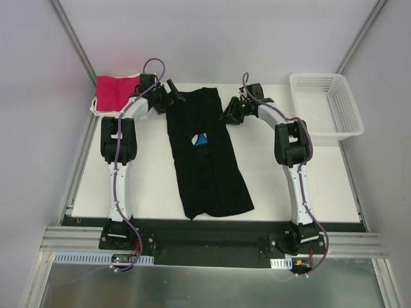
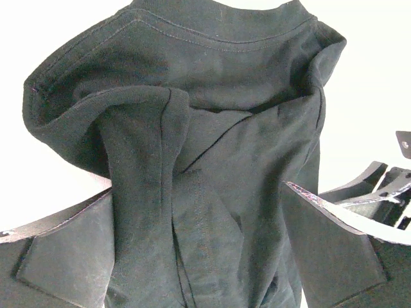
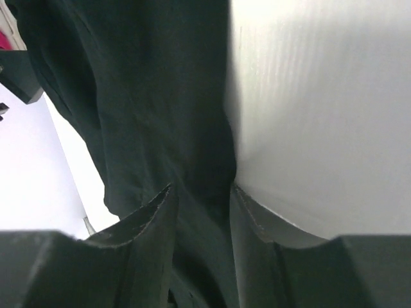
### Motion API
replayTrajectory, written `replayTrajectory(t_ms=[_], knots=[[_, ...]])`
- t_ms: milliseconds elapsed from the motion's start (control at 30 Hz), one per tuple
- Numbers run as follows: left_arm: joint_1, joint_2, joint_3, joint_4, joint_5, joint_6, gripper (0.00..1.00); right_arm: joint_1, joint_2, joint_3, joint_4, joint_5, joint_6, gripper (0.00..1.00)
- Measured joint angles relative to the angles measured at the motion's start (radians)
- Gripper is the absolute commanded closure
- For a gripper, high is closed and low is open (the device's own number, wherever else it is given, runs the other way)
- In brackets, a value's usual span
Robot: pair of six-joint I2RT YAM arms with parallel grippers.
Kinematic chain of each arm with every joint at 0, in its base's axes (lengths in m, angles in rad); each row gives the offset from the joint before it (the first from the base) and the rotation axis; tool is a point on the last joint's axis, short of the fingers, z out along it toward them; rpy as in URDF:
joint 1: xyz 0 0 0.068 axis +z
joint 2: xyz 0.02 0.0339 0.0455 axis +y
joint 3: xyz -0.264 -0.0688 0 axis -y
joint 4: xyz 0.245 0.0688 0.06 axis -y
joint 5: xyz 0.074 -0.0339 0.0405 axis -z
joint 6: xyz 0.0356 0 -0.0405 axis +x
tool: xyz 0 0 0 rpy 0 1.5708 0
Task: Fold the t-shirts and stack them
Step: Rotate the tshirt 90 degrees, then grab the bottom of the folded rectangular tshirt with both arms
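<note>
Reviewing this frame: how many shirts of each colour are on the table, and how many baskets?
Black t-shirt: 1, with both grippers at its far end
Magenta-pink shirt: 1, at the far left corner
White mesh basket: 1, at the far right, nothing visible in it
Total: 3

I log: black t-shirt point(image 1: 209, 160), small blue-and-white print at its centre. Left of it, magenta-pink t-shirt point(image 1: 115, 91) with cream edging. Right of it, white mesh basket point(image 1: 326, 106). Beneath it, white table point(image 1: 148, 173).
</note>
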Motion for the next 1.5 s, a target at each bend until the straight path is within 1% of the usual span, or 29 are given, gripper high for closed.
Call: replayTrajectory(t_ms=[33, 100, 367, 533, 767, 1000, 1033, 1067, 1133, 1167, 1267, 1367, 1500], knots=[[0.0, 0.0, 0.0, 0.0, 0.001, 0.001, 0.01, 0.005, 0.004, 0.0, 0.008, -0.004, 0.007, 0.85], [0.005, 0.0, 0.0, 0.0, 0.003, 0.004, 0.01, 0.011, 0.013, 0.0, 0.016, -0.004, 0.014, 0.99], [0.013, 0.0, -0.003, 0.0, 0.016, 0.009, 0.01, 0.008, 0.037, -0.003, 0.056, -0.032, 0.074, 0.99], [0.022, -0.007, -0.032, 0.0, 0.022, 0.027, 0.01, -0.019, 0.035, -0.045, 0.121, -0.059, 0.121, 0.99], [0.027, -0.05, -0.063, -0.002, 0.032, 0.039, 0.01, -0.105, 0.018, -0.106, 0.194, -0.084, 0.163, 0.99], [0.026, -0.101, -0.067, 0.0, 0.051, 0.058, 0.01, -0.233, -0.075, -0.281, 0.274, -0.075, 0.174, 0.99], [0.026, -0.105, -0.069, 0.0, 0.053, 0.059, 0.01, -0.246, -0.091, -0.311, 0.286, -0.072, 0.174, 0.98], [0.026, -0.109, -0.072, 0.0, 0.054, 0.06, 0.01, -0.26, -0.106, -0.338, 0.296, -0.072, 0.175, 0.9], [0.026, -0.114, -0.08, 0.0, 0.055, 0.06, 0.01, -0.279, -0.123, -0.369, 0.31, -0.071, 0.177, 0.77], [0.026, -0.115, -0.083, 0.0, 0.057, 0.06, 0.01, -0.281, -0.126, -0.375, 0.317, -0.072, 0.18, 0.68], [0.026, -0.117, -0.095, 0.0, 0.072, 0.061, 0.01, -0.278, -0.136, -0.38, 0.342, -0.08, 0.18, 0.62], [0.027, -0.123, -0.119, -0.001, 0.085, 0.071, 0.01, -0.275, -0.153, -0.398, 0.346, -0.076, 0.172, 0.61], [0.027, -0.124, -0.125, -0.002, 0.158, 0.095, 0.01, -0.283, -0.182, -0.42, 0.315, -0.066, 0.144, 0.61]])
